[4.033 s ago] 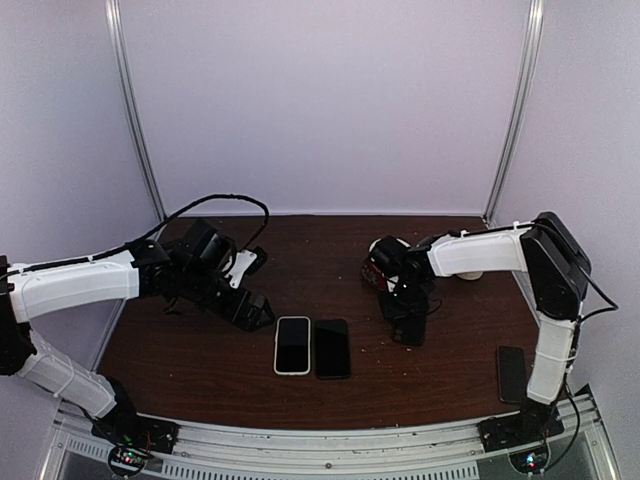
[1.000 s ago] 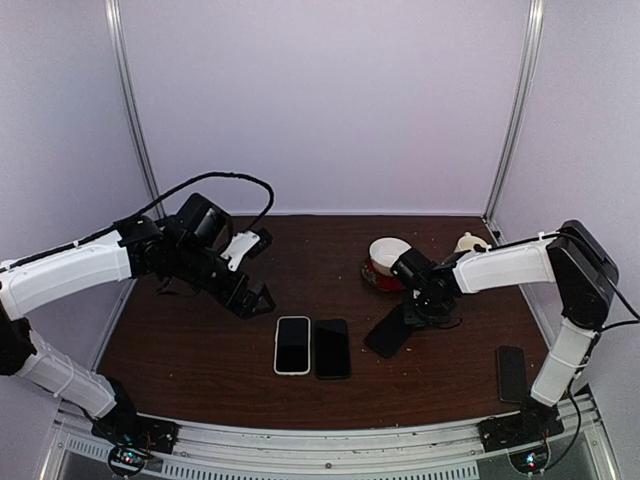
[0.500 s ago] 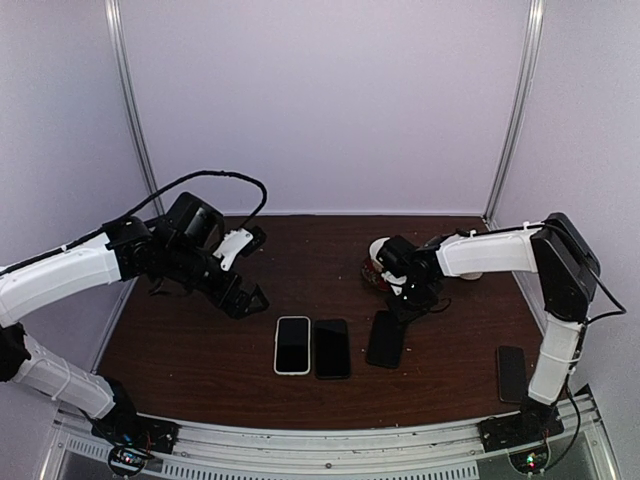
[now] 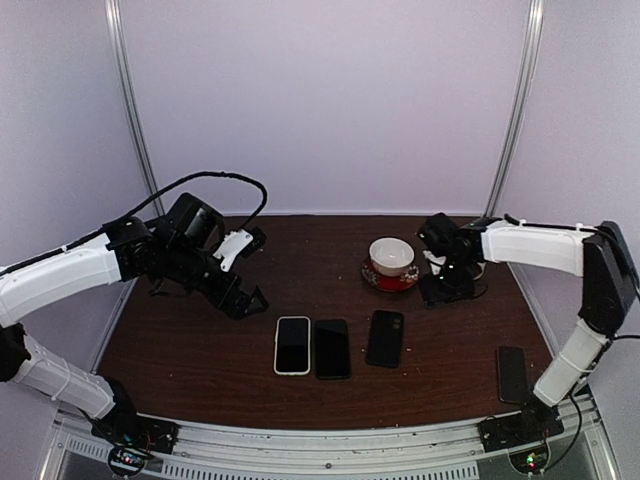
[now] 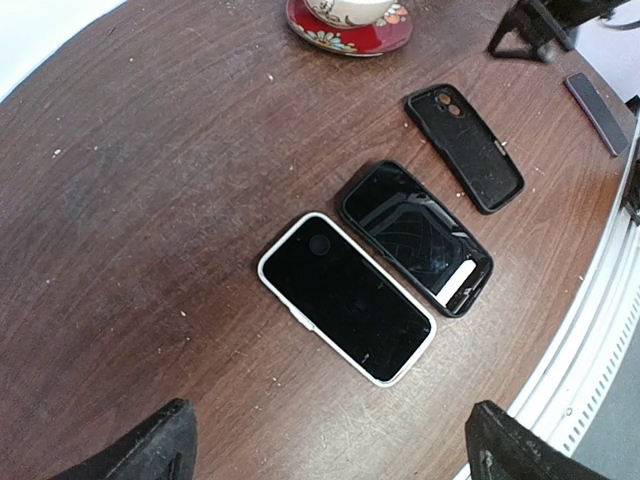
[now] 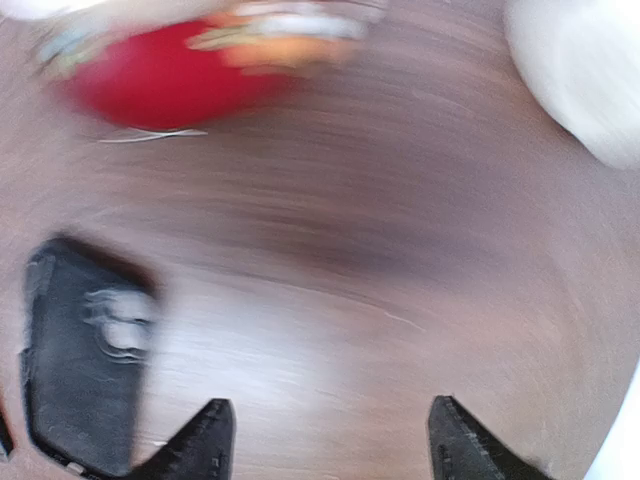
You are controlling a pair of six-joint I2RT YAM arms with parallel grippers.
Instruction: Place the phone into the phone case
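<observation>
An empty black phone case [image 4: 385,338] [image 5: 464,148] lies flat on the table, inner side up, its camera cut-out at the far end. Directly left of it lie a black phone [image 4: 332,348] [image 5: 415,236] and a white-edged phone [image 4: 292,345] [image 5: 347,297], both screen up. My right gripper [image 4: 447,290] [image 6: 335,445] is open and holds nothing. It hangs beside the saucer, apart from the case [image 6: 85,360]; this view is blurred. My left gripper [image 4: 245,298] [image 5: 335,450] is wide open above the table, up and left of the white-edged phone.
A white cup on a red saucer [image 4: 391,264] [image 5: 350,20] [image 6: 170,75] stands behind the case. A small white object [image 4: 470,243] sits at the back right. Another dark phone [image 4: 512,373] [image 5: 597,98] lies near the right front edge.
My right gripper laid the black case flat beside the black phone, opened, let it go, and drew back to the right of the saucer. The left arm has risen a little.
</observation>
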